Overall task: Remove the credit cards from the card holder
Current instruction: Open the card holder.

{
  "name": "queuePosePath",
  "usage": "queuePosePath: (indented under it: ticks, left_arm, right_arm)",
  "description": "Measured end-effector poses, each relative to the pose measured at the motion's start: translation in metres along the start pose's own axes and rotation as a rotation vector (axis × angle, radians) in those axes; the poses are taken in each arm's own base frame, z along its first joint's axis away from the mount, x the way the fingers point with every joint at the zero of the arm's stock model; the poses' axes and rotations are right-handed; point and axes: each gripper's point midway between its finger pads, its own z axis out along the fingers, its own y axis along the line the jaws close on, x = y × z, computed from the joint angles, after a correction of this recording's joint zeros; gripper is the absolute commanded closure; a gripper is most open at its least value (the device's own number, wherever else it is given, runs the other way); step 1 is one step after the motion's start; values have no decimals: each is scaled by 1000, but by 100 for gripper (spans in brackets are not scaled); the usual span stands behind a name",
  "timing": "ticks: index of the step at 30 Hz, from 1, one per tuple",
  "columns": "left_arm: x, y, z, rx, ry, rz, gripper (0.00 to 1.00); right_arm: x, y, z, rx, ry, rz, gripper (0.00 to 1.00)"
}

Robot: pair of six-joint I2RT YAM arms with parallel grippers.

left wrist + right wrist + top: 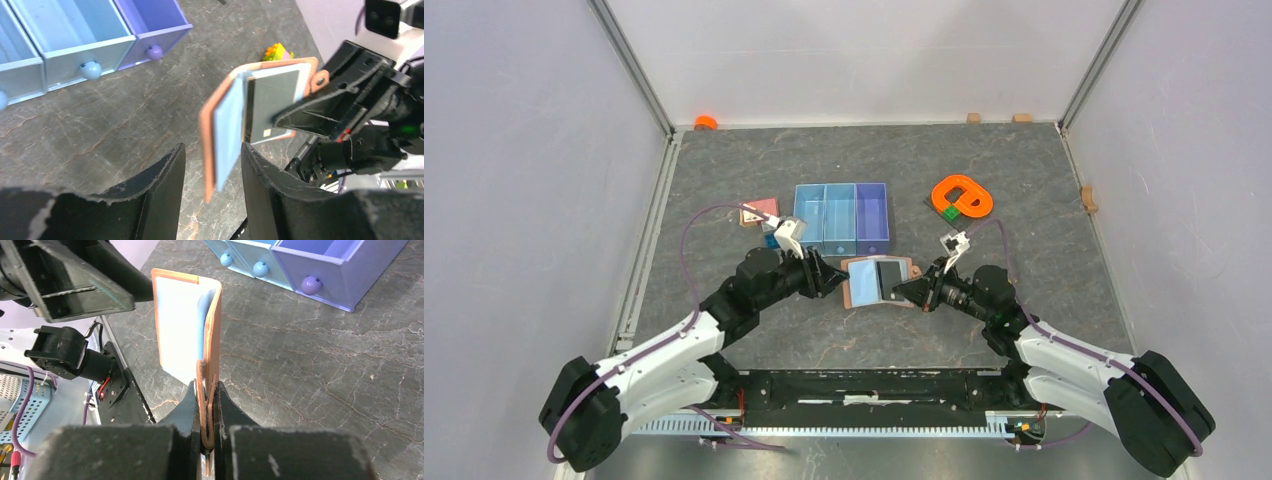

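Evidently extraction stage: right gripper (207,405) clamped the card holder (180,325) by its tab edge; left gripper (212,152) parted, empty, astride the free flap; next move likely called for pinching the black card (275,95).

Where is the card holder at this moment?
The card holder is mid-table in the top view, between the left gripper and the right gripper, whose jaws clamp its edge, just nearer the arms than the blue tray.
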Motion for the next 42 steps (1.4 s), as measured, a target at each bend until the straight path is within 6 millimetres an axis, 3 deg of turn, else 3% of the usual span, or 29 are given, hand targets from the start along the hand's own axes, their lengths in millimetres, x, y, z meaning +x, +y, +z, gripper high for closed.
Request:
queuePosePath:
  ticks: [4, 11, 16, 22, 28, 30, 35, 38, 42]
  left_arm:
    - [-1, -8, -5, 52, -14, 15, 45]
    - [1, -37, -4, 214, 2, 38, 65]
    - [8, -47, -3, 276, 36, 47, 73]
    - [13, -57, -6, 318, 53, 58, 74]
    - [-21, -73, -32, 352, -113, 91, 74]
    - [-32, -70, -33, 319, -163, 77, 72]
    - [-41, -47, -11, 170, -179, -37, 73]
    - [-40, -45, 14, 133, -118, -57, 72]
    - [-29, -49, 32, 159, -51, -55, 72]
  right_arm:
    - [2, -3, 0, 16, 7, 11, 100]
    - [2, -5, 0, 28, 5, 16, 100]
    - [3, -6, 0, 32, 7, 18, 100]
    - [4, -7, 0, 35, 8, 19, 100]
    - [5, -10, 0, 51, 12, 24, 100]
    - [5, -12, -1, 61, 12, 25, 100]
    - [6, -16, -1, 80, 12, 28, 100]
    - [7, -18, -1, 92, 13, 30, 100]
    - [7, -24, -3, 128, 8, 31, 100]
